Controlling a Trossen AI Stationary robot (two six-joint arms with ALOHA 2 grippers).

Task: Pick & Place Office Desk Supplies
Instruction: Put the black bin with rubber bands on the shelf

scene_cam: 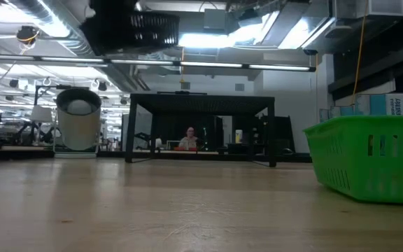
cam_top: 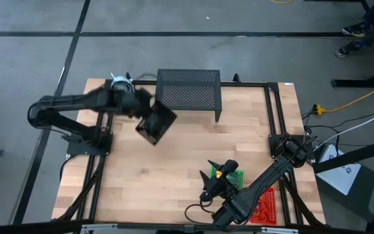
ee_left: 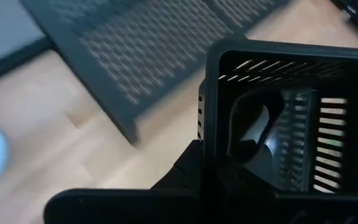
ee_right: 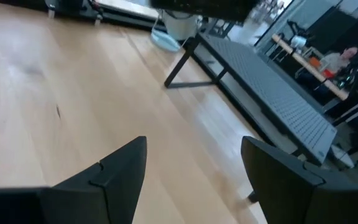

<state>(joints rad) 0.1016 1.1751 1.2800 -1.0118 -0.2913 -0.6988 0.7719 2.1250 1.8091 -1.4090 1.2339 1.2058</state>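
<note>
With the left gripper [cam_top: 149,125] clamped on the rim of the black tray [cam_top: 156,123], held above the desk [cam_top: 174,169] beside the mesh stand [cam_top: 188,90] at its far edge, lower it level, while the right gripper [cam_top: 208,184] waits spread near the green tray [cam_top: 234,178].
</note>
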